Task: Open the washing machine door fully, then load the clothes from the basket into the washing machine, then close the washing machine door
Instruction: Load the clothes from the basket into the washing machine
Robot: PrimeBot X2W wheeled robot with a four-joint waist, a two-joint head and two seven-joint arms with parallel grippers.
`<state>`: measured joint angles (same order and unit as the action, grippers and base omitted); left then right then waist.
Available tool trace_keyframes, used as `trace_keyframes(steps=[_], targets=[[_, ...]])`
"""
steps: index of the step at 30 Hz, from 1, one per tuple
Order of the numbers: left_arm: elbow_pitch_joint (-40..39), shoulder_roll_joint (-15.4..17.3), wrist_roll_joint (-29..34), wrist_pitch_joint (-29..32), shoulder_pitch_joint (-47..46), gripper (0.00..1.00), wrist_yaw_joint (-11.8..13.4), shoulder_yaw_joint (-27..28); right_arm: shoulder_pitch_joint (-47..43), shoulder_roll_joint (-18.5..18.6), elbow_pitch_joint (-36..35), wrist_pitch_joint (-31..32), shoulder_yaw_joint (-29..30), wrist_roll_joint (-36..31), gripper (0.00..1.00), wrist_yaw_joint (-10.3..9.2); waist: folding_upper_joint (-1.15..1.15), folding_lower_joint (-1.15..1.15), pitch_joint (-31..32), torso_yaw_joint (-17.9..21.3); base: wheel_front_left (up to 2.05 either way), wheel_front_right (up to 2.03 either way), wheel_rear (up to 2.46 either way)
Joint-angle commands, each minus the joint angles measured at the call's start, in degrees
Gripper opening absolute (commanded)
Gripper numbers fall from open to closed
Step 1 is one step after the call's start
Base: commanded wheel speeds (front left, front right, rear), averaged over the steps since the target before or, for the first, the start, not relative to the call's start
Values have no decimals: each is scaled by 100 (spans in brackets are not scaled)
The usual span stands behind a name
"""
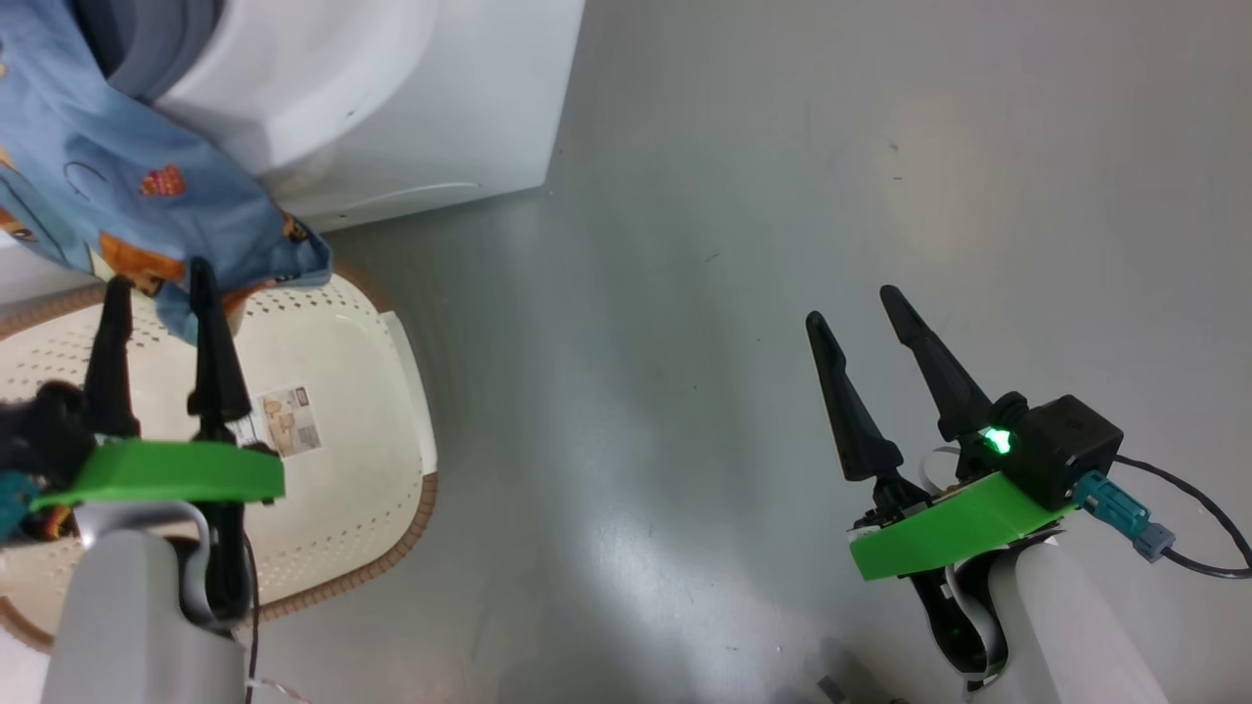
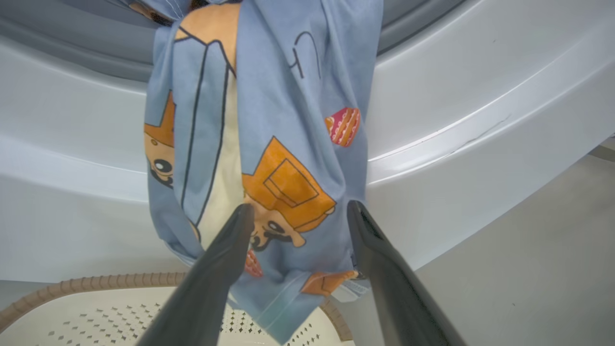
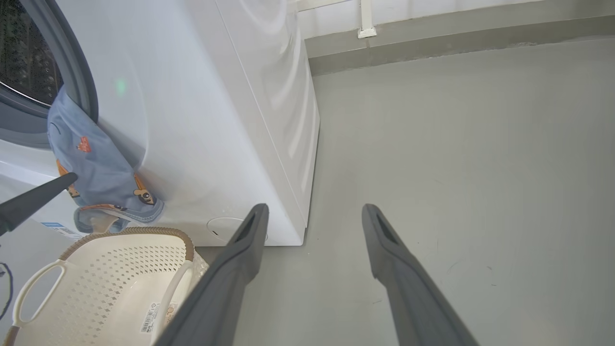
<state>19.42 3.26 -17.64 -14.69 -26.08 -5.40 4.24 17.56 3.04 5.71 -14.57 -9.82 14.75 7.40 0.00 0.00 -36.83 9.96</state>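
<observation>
— Where are the clothes (image 1: 127, 196) seen?
— Soft blue printed fabric is draped out of the washing machine (image 1: 391, 98), down its smooth white front. The hem is hung just above the perforated cream basket (image 1: 333, 342), which is rimmed in brown weave.
— And the grippers?
— The left gripper (image 1: 159, 276) is held spread at the hem, with nothing clasped. The right gripper (image 1: 852, 305) is spread too and empty, well apart over the grey floor (image 1: 685, 293).
</observation>
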Motion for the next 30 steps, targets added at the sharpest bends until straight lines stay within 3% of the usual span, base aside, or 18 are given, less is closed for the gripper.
trace_keyframes(steps=[1,16,17,18,19,30], targets=[[103,188,-4,-30,-122,100,-56,174,-93,-16,-98,-43,-136,53,100,9,0,0,-26,34,0,0,0],[1894,549,-459,-14,-1457,100,-155,373,-41,-16,-124,-43,-144,148,100,9,0,0,-317,152,0,0,0],[1981,574,-481,-16,-1541,95,-161,374,-34,-16,-121,-43,-143,151,100,9,0,0,-332,151,0,0,0],[2059,606,-473,-18,-1609,39,-164,360,-28,-16,-119,-43,-143,154,100,9,0,0,-345,152,0,0,0],[2102,636,-453,-20,-1666,0,-167,349,-21,-16,-115,-43,-145,154,100,9,0,0,-350,154,0,0,0],[1733,606,-92,-29,-1354,0,-75,468,-37,-16,-69,-43,-103,154,100,9,0,0,-180,11,0,0,0]])
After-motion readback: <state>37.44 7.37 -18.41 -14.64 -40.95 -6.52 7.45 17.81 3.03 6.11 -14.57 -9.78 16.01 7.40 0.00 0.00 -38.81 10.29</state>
